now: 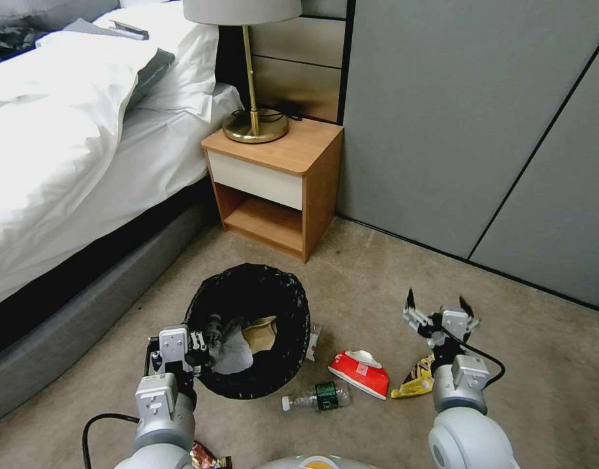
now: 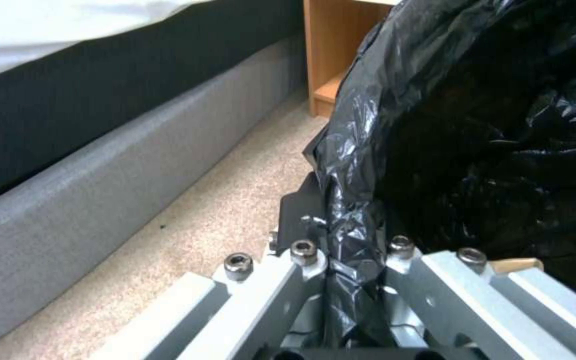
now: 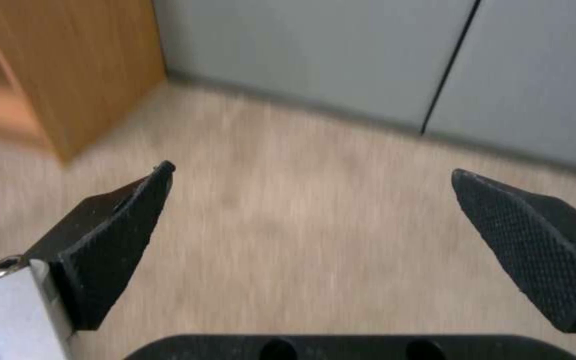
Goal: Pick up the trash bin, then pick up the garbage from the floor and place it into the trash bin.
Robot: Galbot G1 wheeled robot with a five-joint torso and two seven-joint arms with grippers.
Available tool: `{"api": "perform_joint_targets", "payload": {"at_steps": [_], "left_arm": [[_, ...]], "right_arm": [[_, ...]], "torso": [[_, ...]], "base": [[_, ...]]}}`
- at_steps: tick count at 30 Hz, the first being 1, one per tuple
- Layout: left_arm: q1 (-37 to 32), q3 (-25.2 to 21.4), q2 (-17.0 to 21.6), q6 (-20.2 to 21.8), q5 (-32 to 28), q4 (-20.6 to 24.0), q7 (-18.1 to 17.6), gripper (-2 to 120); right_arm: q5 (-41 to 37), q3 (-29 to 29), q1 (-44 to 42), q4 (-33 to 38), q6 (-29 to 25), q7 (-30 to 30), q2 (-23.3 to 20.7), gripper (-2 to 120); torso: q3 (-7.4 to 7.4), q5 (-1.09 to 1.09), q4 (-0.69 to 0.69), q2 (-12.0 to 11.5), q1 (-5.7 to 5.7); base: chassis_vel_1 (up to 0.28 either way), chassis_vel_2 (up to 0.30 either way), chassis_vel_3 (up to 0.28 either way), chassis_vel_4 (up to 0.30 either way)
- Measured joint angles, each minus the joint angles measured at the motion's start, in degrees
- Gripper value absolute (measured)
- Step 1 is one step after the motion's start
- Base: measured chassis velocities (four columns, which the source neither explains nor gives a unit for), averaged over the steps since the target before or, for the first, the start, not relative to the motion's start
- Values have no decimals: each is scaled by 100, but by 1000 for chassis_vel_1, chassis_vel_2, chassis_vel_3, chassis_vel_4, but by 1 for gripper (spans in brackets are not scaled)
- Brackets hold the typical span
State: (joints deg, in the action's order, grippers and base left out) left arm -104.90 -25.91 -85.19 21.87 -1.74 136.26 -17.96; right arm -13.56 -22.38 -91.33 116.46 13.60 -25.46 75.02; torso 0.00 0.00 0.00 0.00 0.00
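Left pincer (image 1: 205, 342): clenched on trash bin (image 1: 293, 306) rim, liner pinched between fingers; right pincer (image 1: 439, 306): spread wide, empty, above floor litter beside yellow wrapper (image 1: 413, 384).

Lighting's pretty even and soft here, typical indoor ceiling light, nothing harsh. The white bedding (image 1: 71, 98) on the head view's left is bright, but its folds still show. The black bin liner (image 1: 247, 326) swallows light, so the inside reads as a dark hole, though in the left wrist view its crinkles (image 2: 348, 150) catch small glossy highlights. Soft shadow sits under the bed frame and inside the nightstand's (image 1: 273, 189) open shelf. The brass lamp base (image 1: 255, 127) has a bit of glare. Head view bends straight lines toward its edges. The right wrist view has a smeared, streaky carpet (image 3: 301, 220), while the near black fingertips (image 3: 535, 245) stay sharp.
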Motion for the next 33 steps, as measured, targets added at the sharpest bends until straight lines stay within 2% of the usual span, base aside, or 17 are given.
{"api": "perform_joint_targets", "payload": {"at_steps": [1,9,23,33], "left_arm": [[10,-1,9,0,-8,1,0,1],[-5,24,20,-9,-34,2,1,1],[-66,18,42,-34,-37,39,2,1],[-110,44,24,-47,19,57,5,1]], "right_arm": [[-313,19,42,-115,290,-34,-86,100],[-1200,97,234,-784,1077,-145,-356,100],[-1403,-19,529,-1886,1220,172,-276,100],[-1289,-117,735,-2694,879,449,-146,100]], "torso": [[0,0,0,0,0],[0,0,0,0,0],[0,0,0,0,0],[0,0,0,0,0]], "base": [[0,0,0,0],[0,0,0,0],[0,0,0,0],[0,0,0,0]]}}
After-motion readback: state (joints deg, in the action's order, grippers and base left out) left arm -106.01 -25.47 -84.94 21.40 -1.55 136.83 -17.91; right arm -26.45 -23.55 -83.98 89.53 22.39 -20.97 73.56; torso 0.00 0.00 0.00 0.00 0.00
